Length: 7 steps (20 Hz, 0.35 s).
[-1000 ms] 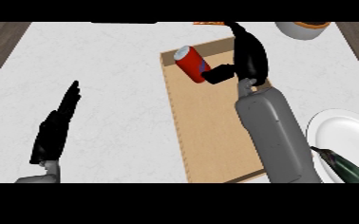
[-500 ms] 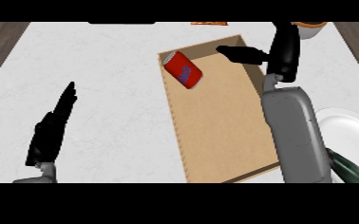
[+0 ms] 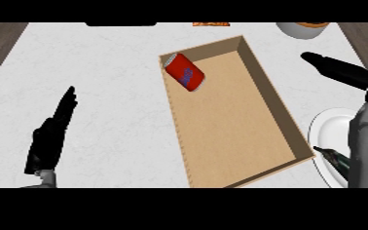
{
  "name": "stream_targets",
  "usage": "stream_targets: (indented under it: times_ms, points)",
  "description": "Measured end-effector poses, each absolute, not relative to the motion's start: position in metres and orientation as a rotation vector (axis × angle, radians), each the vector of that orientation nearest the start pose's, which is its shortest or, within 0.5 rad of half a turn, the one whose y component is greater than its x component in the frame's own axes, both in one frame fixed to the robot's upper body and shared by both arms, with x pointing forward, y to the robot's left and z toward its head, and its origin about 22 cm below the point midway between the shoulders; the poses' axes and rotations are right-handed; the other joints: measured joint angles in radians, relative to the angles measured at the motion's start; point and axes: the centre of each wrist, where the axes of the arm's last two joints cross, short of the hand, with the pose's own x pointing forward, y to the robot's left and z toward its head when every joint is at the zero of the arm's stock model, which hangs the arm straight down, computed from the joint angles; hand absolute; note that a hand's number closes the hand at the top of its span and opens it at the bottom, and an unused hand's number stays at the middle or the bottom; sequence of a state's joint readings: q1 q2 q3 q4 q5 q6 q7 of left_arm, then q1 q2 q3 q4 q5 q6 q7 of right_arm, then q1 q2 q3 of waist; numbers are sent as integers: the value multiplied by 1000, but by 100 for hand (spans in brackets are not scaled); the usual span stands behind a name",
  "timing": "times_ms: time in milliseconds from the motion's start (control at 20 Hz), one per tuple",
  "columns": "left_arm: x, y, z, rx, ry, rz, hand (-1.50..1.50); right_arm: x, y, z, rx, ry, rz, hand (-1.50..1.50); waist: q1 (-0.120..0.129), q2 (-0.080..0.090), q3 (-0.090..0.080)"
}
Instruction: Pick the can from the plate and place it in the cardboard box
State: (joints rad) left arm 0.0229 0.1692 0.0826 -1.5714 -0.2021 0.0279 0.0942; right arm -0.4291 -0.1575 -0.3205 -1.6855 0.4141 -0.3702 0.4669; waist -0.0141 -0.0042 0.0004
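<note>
Red and lying on its side, the can [image 3: 185, 72] now rests in the far corner of the cardboard box [image 3: 277, 107], released since a moment ago, so our empty, straight-fingered right hand [image 3: 338, 70] has withdrawn beside the plate [image 3: 321, 131], placement apparently done.

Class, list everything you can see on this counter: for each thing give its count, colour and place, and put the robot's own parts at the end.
Can: one, red with a blue mark, lying on its side in the far left corner of the box.
Cardboard box: one, brown, open, mid-counter.
Plate: one, white, at the right edge, partly hidden by the right forearm.
Bowl: one, pale, far right corner, cut off.
Orange item: one, far edge, too cropped to identify.
Counter: one, white marbled.
Left hand: one, black, open, resting at lower left.
Right hand: one, black, open, right of the box.
</note>
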Motion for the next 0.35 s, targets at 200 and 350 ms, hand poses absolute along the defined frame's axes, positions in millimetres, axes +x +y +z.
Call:
stream_targets:
  times_ms: [200,350]
  points:
    - [233,290,7,392,-1439,-182,0,271,-343,156,-756,-1651,-403,-150,-3,0,0]
    - [235,290,12,386,-1440,-183,0,243,-382,155,-752,-1658,-402,-150,-2,0,0]
